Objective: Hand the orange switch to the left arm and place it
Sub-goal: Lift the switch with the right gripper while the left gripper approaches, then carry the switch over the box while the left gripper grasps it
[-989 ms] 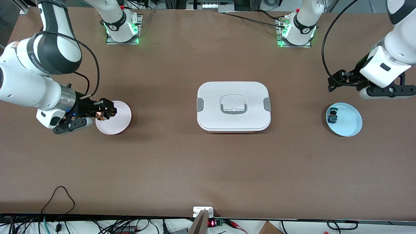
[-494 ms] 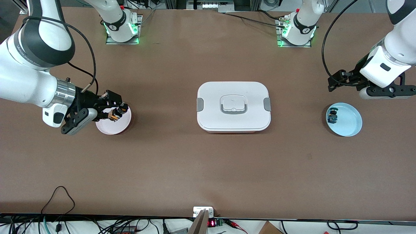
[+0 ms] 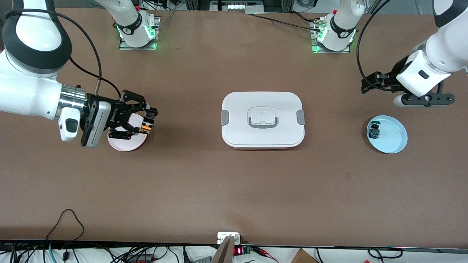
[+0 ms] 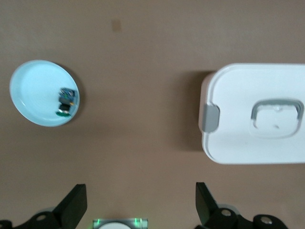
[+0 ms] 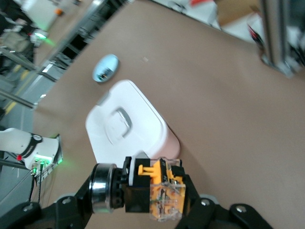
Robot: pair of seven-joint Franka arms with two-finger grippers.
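Note:
My right gripper (image 3: 149, 122) is shut on the orange switch (image 3: 147, 123) and holds it in the air over the pink plate's (image 3: 124, 143) rim, on the side toward the box. In the right wrist view the switch (image 5: 153, 190) lies crosswise between the fingers, black body and metal ring at one end, orange block at the other. The white box (image 3: 262, 118) sits mid-table, with the same box (image 5: 127, 125) showing past the switch. My left gripper (image 3: 366, 84) hangs open and empty over bare table beside the blue plate (image 3: 393, 137). Its fingers (image 4: 72, 206) stand wide apart.
A small blue-and-teal switch (image 3: 373, 131) lies in the blue plate, and the left wrist view shows that switch (image 4: 66, 100) in the plate (image 4: 33, 90) with the box (image 4: 259, 119) off to one side. Both arm bases stand along the table's edge farthest from the front camera.
My right gripper has risen from the pink plate with the orange switch, turned, and moved toward the box. My left arm has drifted slightly toward its base, still open.

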